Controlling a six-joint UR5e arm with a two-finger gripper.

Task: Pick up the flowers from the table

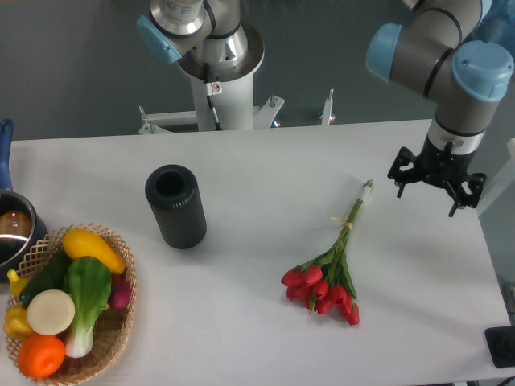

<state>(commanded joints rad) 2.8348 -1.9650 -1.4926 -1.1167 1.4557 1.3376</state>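
Note:
The flowers point(331, 273) lie flat on the white table point(265, 169), right of centre. Red tulip heads point to the near side, thin green stems run up and right, tied by a pale band. My gripper point(435, 189) hangs above the table's right side, to the right of and beyond the stem tips. Its fingers are spread open and hold nothing.
A black cylinder point(175, 206) stands upright left of centre. A wicker basket point(119, 338) of colourful produce sits at the near left corner. A metal pot point(12, 233) with a blue handle is at the left edge. The arm's base point(221, 88) stands behind the far edge.

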